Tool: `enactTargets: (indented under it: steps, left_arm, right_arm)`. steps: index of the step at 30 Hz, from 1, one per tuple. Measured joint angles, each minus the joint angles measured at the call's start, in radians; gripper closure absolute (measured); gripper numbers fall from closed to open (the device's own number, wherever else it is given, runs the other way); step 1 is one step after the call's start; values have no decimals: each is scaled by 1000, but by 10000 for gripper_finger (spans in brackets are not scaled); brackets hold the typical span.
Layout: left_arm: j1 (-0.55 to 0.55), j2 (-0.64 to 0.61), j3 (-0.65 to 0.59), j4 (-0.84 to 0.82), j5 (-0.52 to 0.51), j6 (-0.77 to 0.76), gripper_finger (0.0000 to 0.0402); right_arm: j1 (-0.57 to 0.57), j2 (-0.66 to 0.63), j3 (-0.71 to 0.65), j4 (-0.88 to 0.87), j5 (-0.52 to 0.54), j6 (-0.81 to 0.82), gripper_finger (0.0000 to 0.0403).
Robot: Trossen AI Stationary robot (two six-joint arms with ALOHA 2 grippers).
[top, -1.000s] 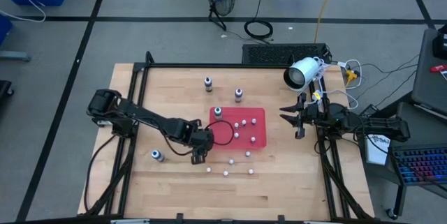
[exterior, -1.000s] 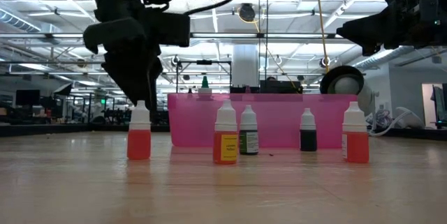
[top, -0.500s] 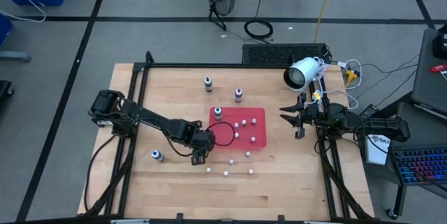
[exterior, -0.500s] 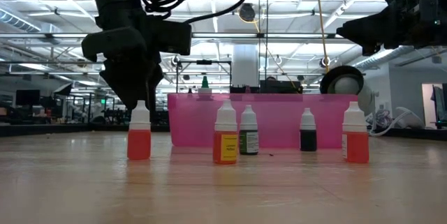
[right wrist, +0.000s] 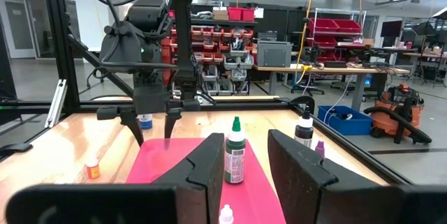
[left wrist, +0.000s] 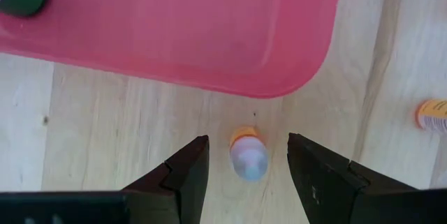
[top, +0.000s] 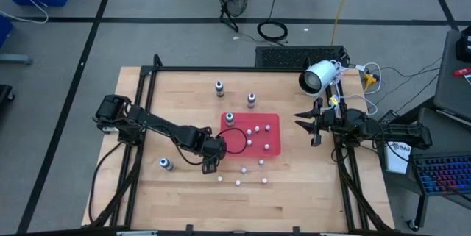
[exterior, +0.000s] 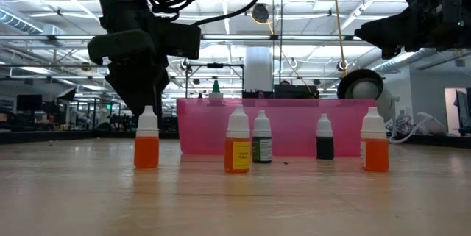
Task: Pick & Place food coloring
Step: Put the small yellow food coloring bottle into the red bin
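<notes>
Right now the left gripper (left wrist: 248,175) hangs over a small orange bottle (left wrist: 248,155) standing on the worktop (top: 176,96) just off the near left corner of the red tray (top: 274,148), fingers spread with a gap on each side of the cap, nothing pinched yet. Low view shows the same bottle (exterior: 146,142) upright under the left gripper's tips, whitish cap, orange body. More food coloring bottles are scattered about: four others just in front of the tray, several whitish caps (top: 254,130) inside the tray, a green-topped one (top: 229,120) at the tray's far left corner, two (top: 218,87) toward the back edge, one (top: 165,164) alone toward the front left. The right gripper (top: 307,127) waits at the right edge of the worktop, fingers (right wrist: 202,161) apart and empty. Handling guess: bottle is light, stiff plastic, narrow and tall so it tips easily, and smooth enough to slip. Best hold looks like the upper body just below the cap, squeezing squarely from both sides, coming straight down so neither finger knocks it over.
</notes>
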State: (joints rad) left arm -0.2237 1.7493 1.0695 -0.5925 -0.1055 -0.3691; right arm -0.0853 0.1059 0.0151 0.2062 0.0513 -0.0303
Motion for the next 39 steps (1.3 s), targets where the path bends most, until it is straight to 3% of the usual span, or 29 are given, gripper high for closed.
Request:
enactTargets:
  steps: [39]
  left_arm:
    - [1,31,0,-8,22,-10,219]
  right_arm:
    - [0,0,0,0,0,0,303]
